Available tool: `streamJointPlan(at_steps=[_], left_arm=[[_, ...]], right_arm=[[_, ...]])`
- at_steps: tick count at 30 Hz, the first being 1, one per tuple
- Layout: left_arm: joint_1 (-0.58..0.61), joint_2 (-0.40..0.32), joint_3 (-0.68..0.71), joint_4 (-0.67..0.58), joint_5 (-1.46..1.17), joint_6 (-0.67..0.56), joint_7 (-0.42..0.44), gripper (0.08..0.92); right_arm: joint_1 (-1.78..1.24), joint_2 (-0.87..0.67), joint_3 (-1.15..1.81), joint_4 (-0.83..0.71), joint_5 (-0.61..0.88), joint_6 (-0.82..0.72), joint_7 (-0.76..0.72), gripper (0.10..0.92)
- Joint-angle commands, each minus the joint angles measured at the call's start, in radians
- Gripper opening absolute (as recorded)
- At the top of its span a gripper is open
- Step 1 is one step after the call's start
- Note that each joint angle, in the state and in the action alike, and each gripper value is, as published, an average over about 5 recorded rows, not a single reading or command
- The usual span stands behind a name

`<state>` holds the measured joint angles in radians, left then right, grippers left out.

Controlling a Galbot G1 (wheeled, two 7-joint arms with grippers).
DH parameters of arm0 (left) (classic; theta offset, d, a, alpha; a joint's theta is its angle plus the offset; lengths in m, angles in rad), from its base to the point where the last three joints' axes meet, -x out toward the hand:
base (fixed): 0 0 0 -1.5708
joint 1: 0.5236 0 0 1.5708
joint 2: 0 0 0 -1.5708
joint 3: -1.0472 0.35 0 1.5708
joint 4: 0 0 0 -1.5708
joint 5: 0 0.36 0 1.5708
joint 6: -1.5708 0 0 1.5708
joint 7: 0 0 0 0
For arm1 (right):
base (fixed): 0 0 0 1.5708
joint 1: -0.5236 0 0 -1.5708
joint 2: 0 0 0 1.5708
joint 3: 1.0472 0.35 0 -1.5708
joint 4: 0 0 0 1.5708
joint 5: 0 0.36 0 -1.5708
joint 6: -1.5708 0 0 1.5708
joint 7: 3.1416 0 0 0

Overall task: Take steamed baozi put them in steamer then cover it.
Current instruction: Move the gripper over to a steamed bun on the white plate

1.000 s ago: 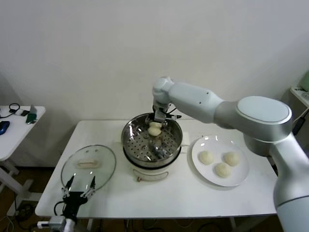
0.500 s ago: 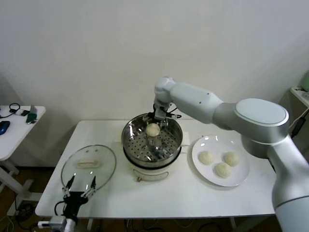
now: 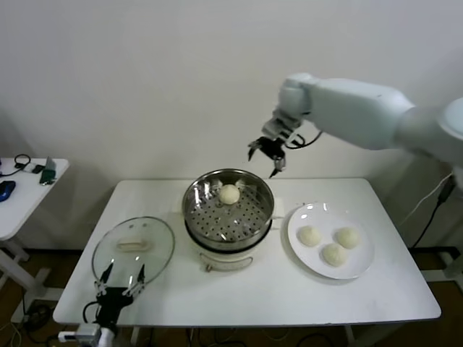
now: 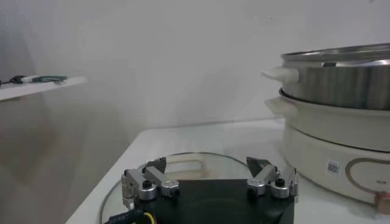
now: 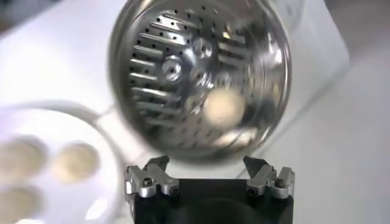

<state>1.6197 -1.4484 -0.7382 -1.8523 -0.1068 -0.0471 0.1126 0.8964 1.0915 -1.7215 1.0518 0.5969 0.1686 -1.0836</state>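
Head view: one baozi [image 3: 229, 194] lies in the steamer [image 3: 194, 211]; three wait on the plate [image 3: 362, 264]; right gripper [image 3: 266, 153] hangs empty above, jaws released.
Left wrist view: left gripper [image 4: 210, 180], jaws released, near the cover [image 4: 201, 164].
Right wrist view: blurred; next likely the plate.

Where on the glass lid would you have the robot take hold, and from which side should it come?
Grip the small whitish handle at the centre of the lid. The lid lies flat on the table, its handle up, and the glass dome offers nothing else to pinch. Come straight down from above, fingers across the handle's narrow width. The open left gripper sits nearest, at the lid's front edge.
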Motion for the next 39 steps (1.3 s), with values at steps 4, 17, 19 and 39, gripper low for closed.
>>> streamJointPlan(at_steps=[4, 17, 19, 39], left_arm=[[-0.006, 0.003, 0.003, 0.003, -0.004, -0.001, 0.000, 0.823], [0.000, 0.000, -0.004, 0.005, -0.005, -0.011, -0.004, 0.823], [0.001, -0.002, -0.004, 0.008, -0.003, -0.014, -0.005, 0.823], [0.000, -0.005, -0.007, 0.019, -0.004, -0.022, -0.006, 0.823]], right_arm=[[0.071, -0.345, -0.242, 0.330, 0.222, -0.385, 0.077, 0.823], [-0.223, -0.278, -0.050, 0.249, 0.009, -0.481, 0.215, 0.823], [-0.261, -0.261, -0.029, 0.223, -0.009, -0.480, 0.216, 0.823], [-0.503, -0.154, 0.147, 0.004, -0.160, -0.470, 0.263, 0.823]])
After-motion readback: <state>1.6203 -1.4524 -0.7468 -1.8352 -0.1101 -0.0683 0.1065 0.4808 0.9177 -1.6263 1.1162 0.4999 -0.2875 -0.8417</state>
